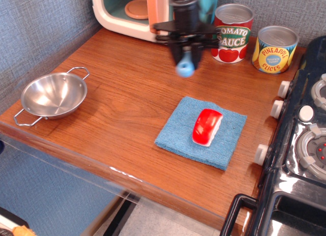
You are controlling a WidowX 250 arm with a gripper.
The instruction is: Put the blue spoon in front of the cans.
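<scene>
My gripper (186, 54) is shut on the blue spoon (185, 66) and holds it in the air, handle end hanging down, above the wooden counter. The spoon's grey bowl is hidden between the fingers. The red-and-white Tomato Sauce can (232, 33) stands just to the right of the gripper, at the back. The yellow-and-teal Pineapple Slices can (275, 49) stands further right. The gripper partly covers the left edge of the tomato can's label.
A blue square cloth (201, 131) with a red-and-white toy piece (207, 126) lies front of centre. A steel bowl with handles (53, 95) sits at the left. A toy microwave (140, 11) stands at the back. A black stove (300, 144) borders the right.
</scene>
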